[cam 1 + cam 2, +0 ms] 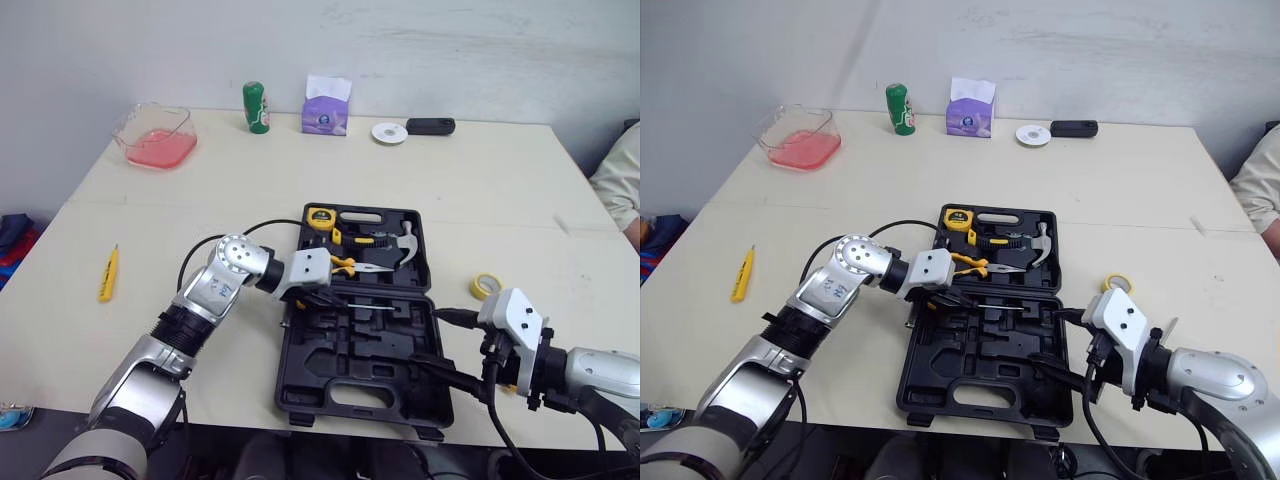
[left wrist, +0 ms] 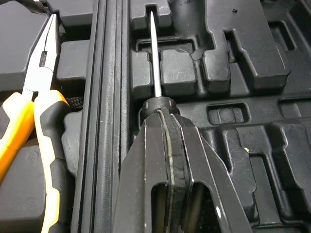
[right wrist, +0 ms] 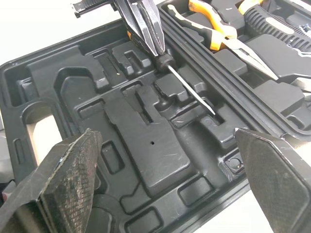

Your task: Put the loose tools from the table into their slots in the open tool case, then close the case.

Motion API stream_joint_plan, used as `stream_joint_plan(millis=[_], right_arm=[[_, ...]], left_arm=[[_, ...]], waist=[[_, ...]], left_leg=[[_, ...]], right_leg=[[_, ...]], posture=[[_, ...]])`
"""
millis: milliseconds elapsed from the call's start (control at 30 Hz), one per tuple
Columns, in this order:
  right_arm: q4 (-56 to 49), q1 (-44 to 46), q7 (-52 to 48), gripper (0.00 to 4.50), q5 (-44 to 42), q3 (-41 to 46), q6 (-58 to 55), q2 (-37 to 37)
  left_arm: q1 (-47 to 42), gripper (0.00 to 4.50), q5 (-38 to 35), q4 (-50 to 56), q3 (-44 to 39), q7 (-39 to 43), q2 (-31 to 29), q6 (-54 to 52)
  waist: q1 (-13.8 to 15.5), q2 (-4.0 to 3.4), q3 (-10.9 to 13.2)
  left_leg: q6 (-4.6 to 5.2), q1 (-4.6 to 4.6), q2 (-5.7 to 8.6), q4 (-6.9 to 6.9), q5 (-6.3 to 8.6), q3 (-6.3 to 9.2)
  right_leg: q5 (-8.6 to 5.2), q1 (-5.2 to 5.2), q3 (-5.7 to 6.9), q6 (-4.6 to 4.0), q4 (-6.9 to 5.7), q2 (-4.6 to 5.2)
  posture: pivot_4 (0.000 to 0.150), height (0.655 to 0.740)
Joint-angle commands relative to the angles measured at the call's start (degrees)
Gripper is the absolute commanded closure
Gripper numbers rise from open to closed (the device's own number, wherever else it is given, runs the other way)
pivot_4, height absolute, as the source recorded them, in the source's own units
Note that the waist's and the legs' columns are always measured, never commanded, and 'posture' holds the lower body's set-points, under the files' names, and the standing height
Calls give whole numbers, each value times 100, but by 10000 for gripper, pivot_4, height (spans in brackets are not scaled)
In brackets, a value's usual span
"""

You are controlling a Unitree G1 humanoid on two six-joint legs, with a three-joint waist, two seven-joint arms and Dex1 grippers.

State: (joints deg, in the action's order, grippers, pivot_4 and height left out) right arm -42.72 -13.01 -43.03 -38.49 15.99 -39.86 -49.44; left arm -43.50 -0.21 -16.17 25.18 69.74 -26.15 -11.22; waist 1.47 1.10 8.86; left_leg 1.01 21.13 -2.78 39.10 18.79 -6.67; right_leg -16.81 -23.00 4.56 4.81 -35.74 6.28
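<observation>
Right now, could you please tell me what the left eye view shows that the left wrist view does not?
The left eye view adds the table around the tool case, a yellow tool and a yellow tape roll lying loose on it, the hammer and tape measure in their slots, and the open right gripper at the case's near half. The left wrist view adds the close grip: the left gripper shut on the screwdriver, whose tip reaches a moulded notch. Both share the tool case, pliers and screwdriver.

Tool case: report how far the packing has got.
Done: tape measure, pliers and hammer sit in their slots. In hand: left hand, shut on the screwdriver, at a near-half slot. Left: yellow tool and tape roll lie on the table; case is open.
</observation>
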Motion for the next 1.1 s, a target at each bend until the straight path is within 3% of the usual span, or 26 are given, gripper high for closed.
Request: stream_joint_plan(millis=[33, 333, 500, 567, 667, 800, 900, 967, 1100], right_arm=[[-202, -16, 22, 0, 42, 21, 123, 29], [-129, -47, -65, 0, 86, 121, 134, -14], [-131, -58, -79, 0, 51, 207, 119, -11], [-90, -79, -173, 0, 72, 333, 242, -14], [130, -15, -445, 0, 56, 646, 418, -135], [1060, 112, -927, 0, -246, 1779, 94, -549], [1620, -227, -1496, 0, -351, 2377, -207, -856], [1948, -315, -1686, 0, -236, 2559, -138, -945], [3130, -643, -2210, 0, 453, 3004, 348, -1281]], left_arm=[[248, 44768, 708, -576, 634, 137, -189, -122], [-32, 44768, 933, -831, 746, -80, 36, -55], [40, 44768, -480, 39, -486, 205, 90, -518], [132, 44768, -1110, 557, -1131, 90, 25, -1223], [480, 35712, -1630, 1239, -1966, -247, -309, -1862], [2068, 16681, -2604, 2803, -4172, -919, -1186, -3321], [3294, 2324, -3062, 3267, -5360, -1107, -1489, -3828], [3759, 1054, -3272, 3304, -5867, -1355, -1473, -4047], [4867, 1054, -3015, 2766, -7125, -1723, -1579, -3661]], waist=[[-2, -1, -3], [12, -25, -25], [-1, -29, -10], [-27, -21, 42], [-50, -9, 67], [-191, -28, 109], [-170, -25, 128], [-103, -20, 135], [-8, -22, 138]], left_leg=[[1, 0, 0, 0, 0, 2], [3, -7, 0, -2, 3, 18], [8, 2, 5, -2, 3, 30], [7, 17, 3, -3, 3, 31], [-5, 75, 2, -2, -4, 29], [-35, 86, -1, -6, -32, 23], [-23, 82, -2, -14, -25, 33], [-9, 82, 1, -13, -15, 45], [-13, 85, 11, -7, -11, 59]], right_leg=[[0, 2, 2, 0, 3, 0], [-5, 28, 16, -8, 23, 8], [-12, 32, 26, -22, 33, 20], [-3, 15, 27, -5, 28, 20], [-1, -60, 23, -1, -2, 14], [-1, -77, 26, 0, -3, 4], [-3, -72, 24, 0, 9, 6], [-4, -63, 33, -1, 14, 10], [1, -57, 44, -23, 31, 29]], posture=[[1500, 7244], [1500, 7244], [1500, 7244], [1500, 7244], [1500, 7244], [1500, 7244], [1500, 7244], [1500, 7244], [1500, 7244]])
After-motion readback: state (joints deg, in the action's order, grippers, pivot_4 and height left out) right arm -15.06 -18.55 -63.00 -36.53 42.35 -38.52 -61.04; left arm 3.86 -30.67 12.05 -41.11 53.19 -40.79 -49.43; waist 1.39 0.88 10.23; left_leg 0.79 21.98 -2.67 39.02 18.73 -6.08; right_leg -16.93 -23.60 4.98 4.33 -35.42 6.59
